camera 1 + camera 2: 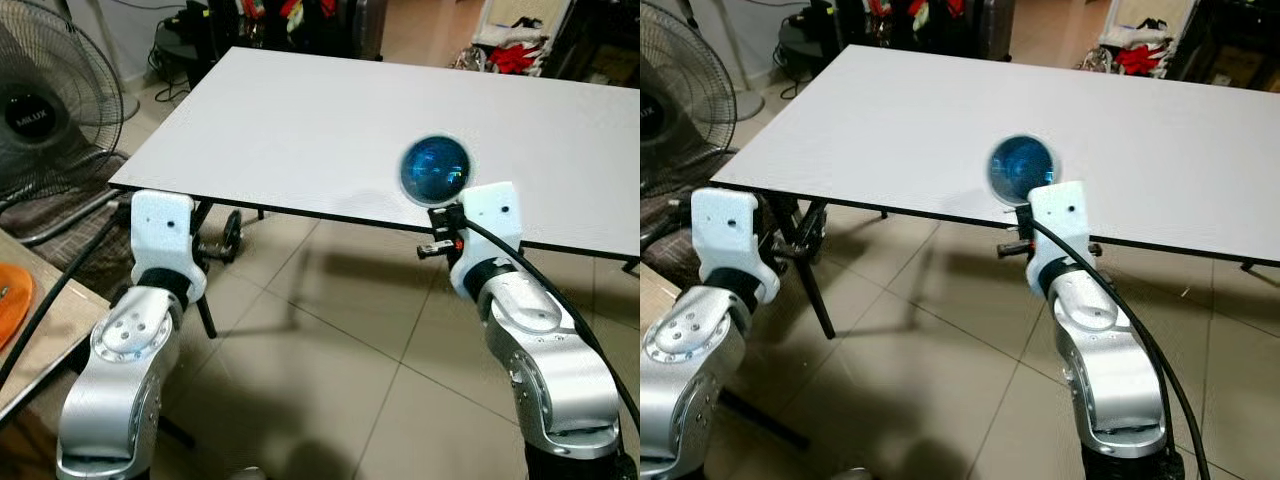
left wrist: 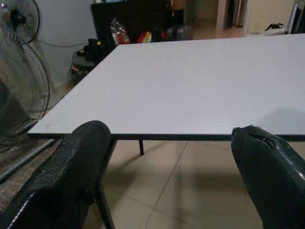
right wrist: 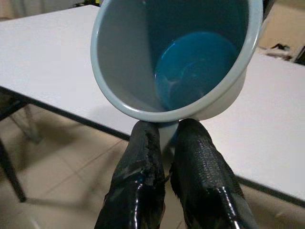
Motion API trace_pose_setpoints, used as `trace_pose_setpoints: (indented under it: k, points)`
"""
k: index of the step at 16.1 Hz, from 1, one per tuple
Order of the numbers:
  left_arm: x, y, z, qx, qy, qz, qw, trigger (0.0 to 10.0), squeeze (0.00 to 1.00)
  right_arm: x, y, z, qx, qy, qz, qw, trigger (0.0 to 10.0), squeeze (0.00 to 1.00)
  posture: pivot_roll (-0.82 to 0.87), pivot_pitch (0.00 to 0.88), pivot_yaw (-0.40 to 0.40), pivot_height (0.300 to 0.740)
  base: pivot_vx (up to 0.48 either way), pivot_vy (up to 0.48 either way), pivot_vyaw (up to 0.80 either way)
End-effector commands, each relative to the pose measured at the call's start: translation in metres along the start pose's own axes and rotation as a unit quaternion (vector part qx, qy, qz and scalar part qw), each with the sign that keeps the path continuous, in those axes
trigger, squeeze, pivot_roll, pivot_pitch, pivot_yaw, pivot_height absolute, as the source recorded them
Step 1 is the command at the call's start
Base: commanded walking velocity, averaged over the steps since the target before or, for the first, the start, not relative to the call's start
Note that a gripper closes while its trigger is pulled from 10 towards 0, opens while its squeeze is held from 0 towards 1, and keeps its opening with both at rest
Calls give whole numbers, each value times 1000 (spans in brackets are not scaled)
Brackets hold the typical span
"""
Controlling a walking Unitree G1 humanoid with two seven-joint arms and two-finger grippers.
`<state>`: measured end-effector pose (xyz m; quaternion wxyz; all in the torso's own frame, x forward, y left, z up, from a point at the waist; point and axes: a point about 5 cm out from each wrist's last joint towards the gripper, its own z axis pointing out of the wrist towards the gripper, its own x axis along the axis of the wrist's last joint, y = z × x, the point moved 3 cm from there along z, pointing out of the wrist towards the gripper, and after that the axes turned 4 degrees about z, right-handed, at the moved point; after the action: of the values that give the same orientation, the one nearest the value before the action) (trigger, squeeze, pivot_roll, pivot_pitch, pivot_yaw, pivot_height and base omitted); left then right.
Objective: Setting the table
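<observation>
A cup (image 1: 435, 168), blue inside with a pale rim, hangs over the near edge of the white table (image 1: 320, 110), its mouth tilted towards me. My right gripper (image 3: 164, 131) is shut on it; both black fingers pinch a part of the cup (image 3: 190, 62) just under the rim. The right wrist (image 1: 487, 230) sits in front of the table's edge. My left gripper (image 2: 169, 138) is open with nothing between its fingers (image 2: 71, 171), held higher than the table top and facing the table's near left edge. Its white wrist (image 1: 162, 235) sits just in front of that corner.
A standing fan (image 1: 45, 110) is on my left. An orange thing (image 1: 10, 290) lies on a wooden surface at the near left. Bags and dark clutter (image 1: 290, 15) crowd the floor behind the table. Black table legs (image 1: 205, 310) stand by my left arm on the tiles.
</observation>
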<state>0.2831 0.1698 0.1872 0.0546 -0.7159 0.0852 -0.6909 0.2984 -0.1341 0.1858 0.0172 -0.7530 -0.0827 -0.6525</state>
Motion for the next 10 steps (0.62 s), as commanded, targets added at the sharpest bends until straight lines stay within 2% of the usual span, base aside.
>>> trace_pose_setpoints:
  k: [1,3,5,10]
  points:
    - [3,0,-3,-5,7,2,1000,10000,0,2,-5,2,23,7,13,1000,10000,0,-63,26,-14,740,0,0,0]
    - [4,0,-4,-9,11,2,1000,10000,0,1,-11,4,49,7,29,998,10000,0,-59,17,-15,740,279,0,0]
    - [4,0,-5,-9,12,3,1000,10000,0,0,-14,4,66,8,26,997,10000,0,-55,8,-17,740,321,0,0]
    - [5,-1,-7,-12,14,4,1000,10000,0,-5,-16,5,78,5,26,997,10000,0,-50,2,-17,740,341,0,0]
